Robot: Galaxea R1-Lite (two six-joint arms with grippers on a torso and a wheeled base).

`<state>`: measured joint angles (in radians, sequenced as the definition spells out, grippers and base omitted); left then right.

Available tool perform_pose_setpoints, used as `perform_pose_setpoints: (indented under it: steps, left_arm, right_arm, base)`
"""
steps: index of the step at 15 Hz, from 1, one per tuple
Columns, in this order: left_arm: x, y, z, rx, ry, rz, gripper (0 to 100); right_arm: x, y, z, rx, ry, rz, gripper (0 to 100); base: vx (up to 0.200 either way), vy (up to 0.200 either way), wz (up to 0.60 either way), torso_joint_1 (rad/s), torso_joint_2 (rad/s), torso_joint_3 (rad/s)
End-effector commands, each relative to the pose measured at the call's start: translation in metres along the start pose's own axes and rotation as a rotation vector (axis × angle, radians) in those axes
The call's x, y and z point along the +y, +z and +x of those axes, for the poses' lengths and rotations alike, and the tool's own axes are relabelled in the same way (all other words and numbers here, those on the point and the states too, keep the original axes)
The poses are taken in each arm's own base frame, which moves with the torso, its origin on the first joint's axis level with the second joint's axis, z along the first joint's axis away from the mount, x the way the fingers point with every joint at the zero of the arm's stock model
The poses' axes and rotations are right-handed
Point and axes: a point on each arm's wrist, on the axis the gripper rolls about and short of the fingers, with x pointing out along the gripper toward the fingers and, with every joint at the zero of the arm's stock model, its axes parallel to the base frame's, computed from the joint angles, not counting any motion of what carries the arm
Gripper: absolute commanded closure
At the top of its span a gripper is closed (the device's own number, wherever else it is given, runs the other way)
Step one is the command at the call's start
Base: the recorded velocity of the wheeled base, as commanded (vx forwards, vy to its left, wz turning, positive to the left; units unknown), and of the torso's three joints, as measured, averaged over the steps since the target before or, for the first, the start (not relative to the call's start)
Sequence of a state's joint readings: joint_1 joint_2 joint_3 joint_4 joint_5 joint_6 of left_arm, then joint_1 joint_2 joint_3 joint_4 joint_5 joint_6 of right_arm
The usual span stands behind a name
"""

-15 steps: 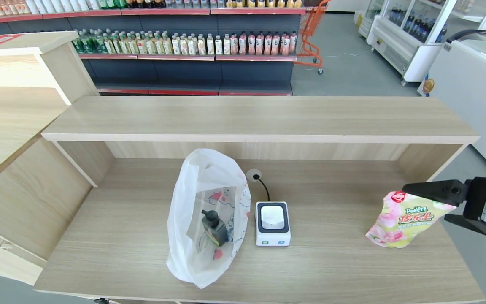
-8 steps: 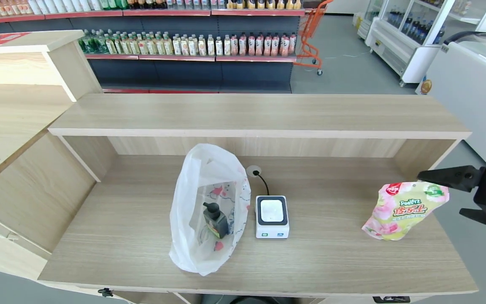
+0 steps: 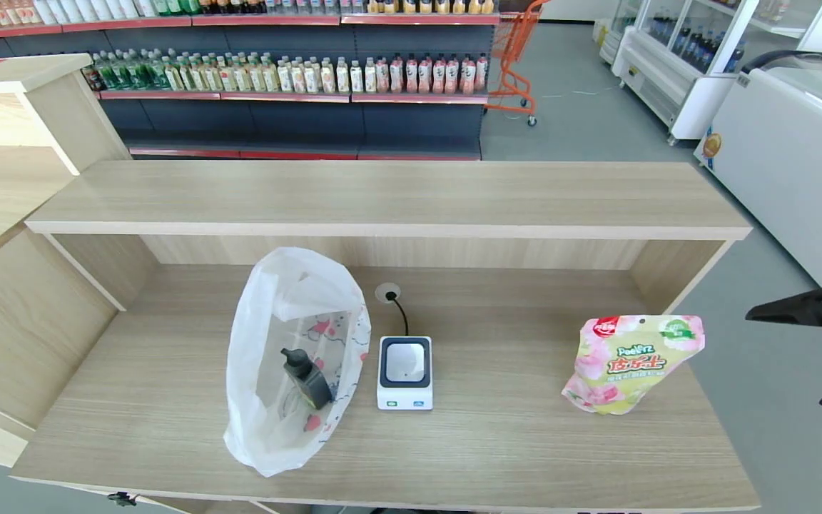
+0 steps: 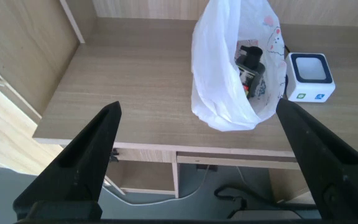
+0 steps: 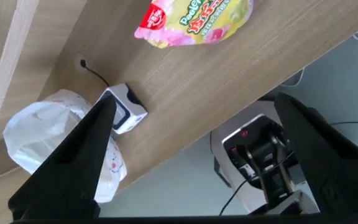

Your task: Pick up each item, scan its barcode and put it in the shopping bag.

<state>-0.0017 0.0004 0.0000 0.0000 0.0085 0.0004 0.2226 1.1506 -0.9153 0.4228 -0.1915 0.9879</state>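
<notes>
A pink and green snack pouch (image 3: 632, 364) stands on the right part of the wooden counter (image 3: 496, 442); the right wrist view has the pouch (image 5: 194, 22) too. My right gripper (image 3: 787, 358) is open, off the counter's right end and apart from the pouch. A white shopping bag (image 3: 290, 357) sits left of centre, mouth open, with a dark pump bottle (image 3: 305, 378) inside. The white barcode scanner (image 3: 404, 371) stands just right of the bag. My left gripper (image 4: 197, 106) is open and holds nothing, above the counter's front edge facing the bag (image 4: 225, 68).
A raised ledge (image 3: 382, 196) runs along the counter's back, with side walls at both ends. The scanner's black cable (image 3: 398, 310) leads to a hole behind it. Shelves of bottles and a white freezer (image 3: 796, 150) stand beyond. Bare wood lies between scanner and pouch.
The right gripper has drawn back from the pouch's top to the right; the pouch now stands alone. The head camera has also shifted.
</notes>
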Motion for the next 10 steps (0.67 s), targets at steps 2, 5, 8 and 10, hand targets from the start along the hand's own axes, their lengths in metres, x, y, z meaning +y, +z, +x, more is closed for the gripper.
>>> perform_pose_setpoints:
  steps: [2, 5, 8, 10]
  left_arm:
    - [0.0, 0.0, 0.0, 0.001, 0.001, 0.003, 0]
    - [0.0, 0.0, 0.0, 0.001, 0.001, 0.004, 0]
    - [0.0, 0.0, 0.0, 0.001, 0.001, 0.004, 0]
    - [0.0, 0.0, 0.0, 0.001, -0.001, 0.004, 0]
  right_arm:
    - [0.013, 0.017, 0.03, -0.003, -0.118, 0.097, 0]
    - [0.024, 0.025, 0.058, 0.015, -0.183, 0.163, 0]
    - [0.046, 0.037, 0.081, 0.043, -0.252, 0.262, 0]
    - [0.056, 0.042, 0.104, 0.054, -0.335, 0.308, 0]
  base:
    - [0.0, 0.0, 0.0, 0.0, 0.0, 0.0]
    - [0.0, 0.0, 0.0, 0.0, 0.0, 0.0]
    - [0.0, 0.0, 0.0, 0.0, 0.0, 0.0]
    - [0.0, 0.0, 0.0, 0.0, 0.0, 0.0]
